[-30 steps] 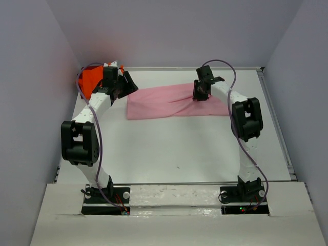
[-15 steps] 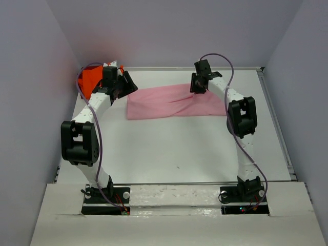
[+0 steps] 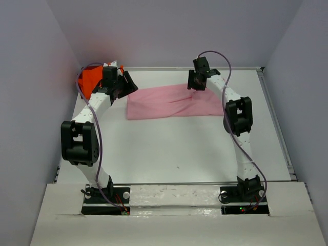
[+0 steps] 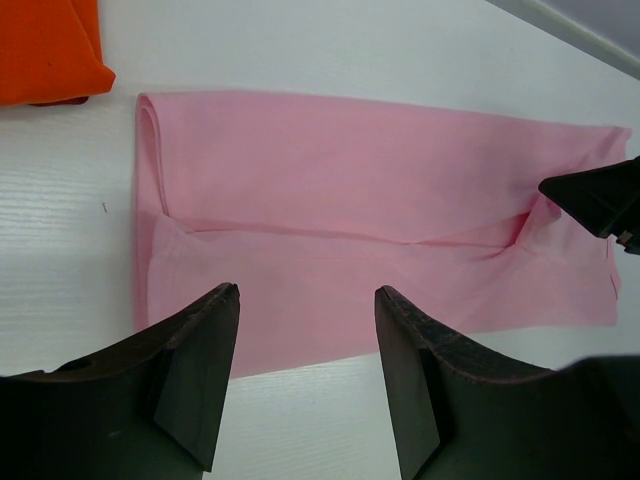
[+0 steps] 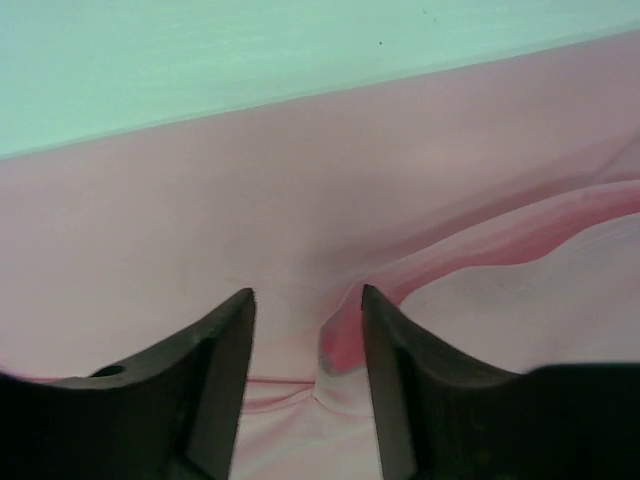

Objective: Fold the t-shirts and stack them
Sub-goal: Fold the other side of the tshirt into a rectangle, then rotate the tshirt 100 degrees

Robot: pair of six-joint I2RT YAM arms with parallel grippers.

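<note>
Opening as it goes, your right gripper has slid in the overhead view a little toward the far edge of the pink t-shirt, which suggests a fold has just been let go. The shirt lies as a long folded band spreading out to both sides beneath it. Your left gripper has not moved. It sits at the band's left end, with the orange t-shirt bunched just behind it.

From the left wrist, the left gripper has its jaws wide apart and empty. The pink shirt spreads ahead of its fingertips. The orange one lies beyond its left finger, clear of the pink, a gap the overhead view hides behind the arm.

From the right wrist, the right gripper has its jaws partway apart. A small ridge of cloth stands between them, nearer the right finger, and it looks loose rather than pinched. Bare table lies beyond. You likely still owe a crosswise fold before stacking.
</note>
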